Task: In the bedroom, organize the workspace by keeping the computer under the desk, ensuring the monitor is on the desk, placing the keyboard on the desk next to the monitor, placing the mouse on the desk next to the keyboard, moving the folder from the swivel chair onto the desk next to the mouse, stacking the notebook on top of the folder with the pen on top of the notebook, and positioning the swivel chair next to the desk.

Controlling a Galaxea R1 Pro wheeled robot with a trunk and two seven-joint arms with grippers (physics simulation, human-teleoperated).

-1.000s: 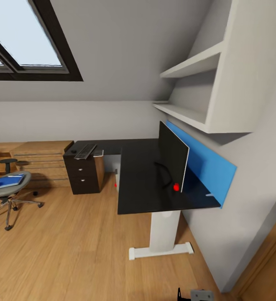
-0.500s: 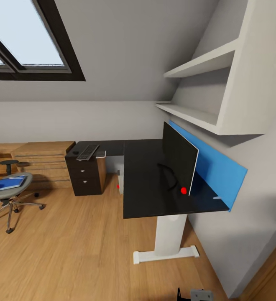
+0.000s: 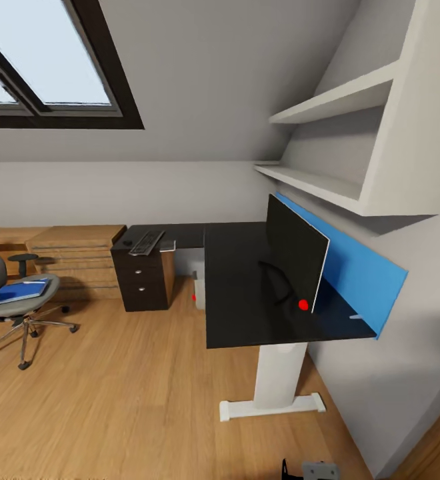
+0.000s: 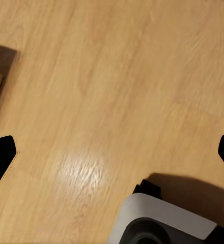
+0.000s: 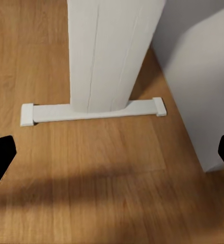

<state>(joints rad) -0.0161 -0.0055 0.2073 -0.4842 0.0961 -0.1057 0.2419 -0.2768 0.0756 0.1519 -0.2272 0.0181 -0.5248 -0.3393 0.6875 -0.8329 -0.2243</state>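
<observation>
- Head view: the desk point(image 3: 240, 293) is our landmark. The monitor point(image 3: 295, 257) stands on it, close to the blue back panel point(image 3: 353, 270).
- The keyboard point(image 3: 147, 242) lies on a dark drawer cabinet point(image 3: 143, 280) at the desk's far end. Its long side points away from the robot. A small dark thing beside it may be the mouse point(image 3: 127, 243), but it is too small to be sure.
- The swivel chair point(image 3: 17, 303) stands well apart from the desk, out on the wood floor point(image 3: 113, 400). The blue folder point(image 3: 19, 291) lies flat on its seat.
- Left wrist view: the left gripper point(image 4: 112, 152) looks down at bare floor. Its two dark fingertips sit far apart, so it is open and holds nothing.
- Right wrist view: the right gripper point(image 5: 112, 152) is spread wide too, and empty. It faces the desk's white leg point(image 5: 112, 51) and foot.
- I think the robot must drive closer first. The folder lies on the left arm's side, so that arm looks nearer.
</observation>
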